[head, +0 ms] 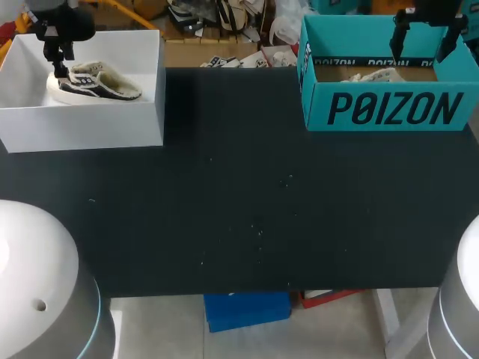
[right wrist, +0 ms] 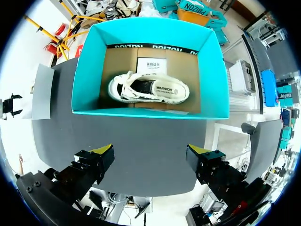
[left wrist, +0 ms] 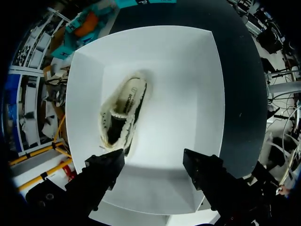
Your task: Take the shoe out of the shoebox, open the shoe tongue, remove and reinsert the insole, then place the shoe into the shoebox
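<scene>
Left fingers (left wrist: 101,172) gape above white box (head: 82,123), right fingers (right wrist: 94,162) gape above teal shoebox (head: 389,108), on black table (head: 239,209).

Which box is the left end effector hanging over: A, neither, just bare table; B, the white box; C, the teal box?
B: in the left wrist view the left end effector sits open above the white box, whose black and cream shoe lies just ahead.

The left arm (head: 63,22) came in at ten o'clock, and the left gripper (left wrist: 154,158) pointed straight down, fingers spread wide. The right arm (head: 430,9) hung at one o'clock, and the right gripper (right wrist: 149,151) likewise pointed down, fingers wide apart.
</scene>
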